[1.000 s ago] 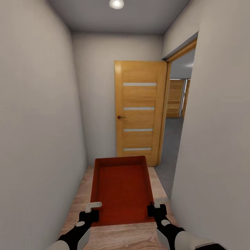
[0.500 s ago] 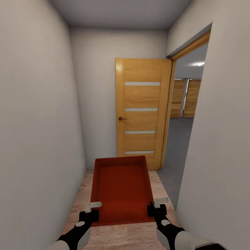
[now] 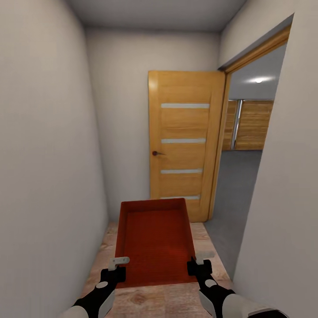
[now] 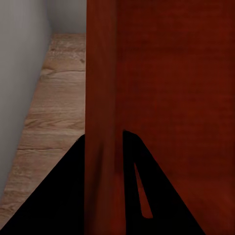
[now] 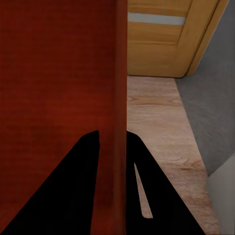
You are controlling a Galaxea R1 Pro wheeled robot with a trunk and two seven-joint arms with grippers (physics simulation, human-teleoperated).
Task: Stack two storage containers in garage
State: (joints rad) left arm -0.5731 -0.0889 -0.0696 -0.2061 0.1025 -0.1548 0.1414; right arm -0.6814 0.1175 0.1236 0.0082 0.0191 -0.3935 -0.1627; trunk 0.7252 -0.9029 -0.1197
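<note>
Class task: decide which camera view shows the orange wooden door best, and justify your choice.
The head view: the whole open door shows, with its pale stripes and knob, beside the doorway. The right wrist view catches its lower corner past the storage container. The left wrist view has wall and planks there.

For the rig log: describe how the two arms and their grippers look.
In the head view both arms are glossy black with white shell segments. The left gripper and right gripper are black blocks tipped with pale grey fingers. In the wrist views the fingers show as plain black wedges. No cables or markings show.
</note>
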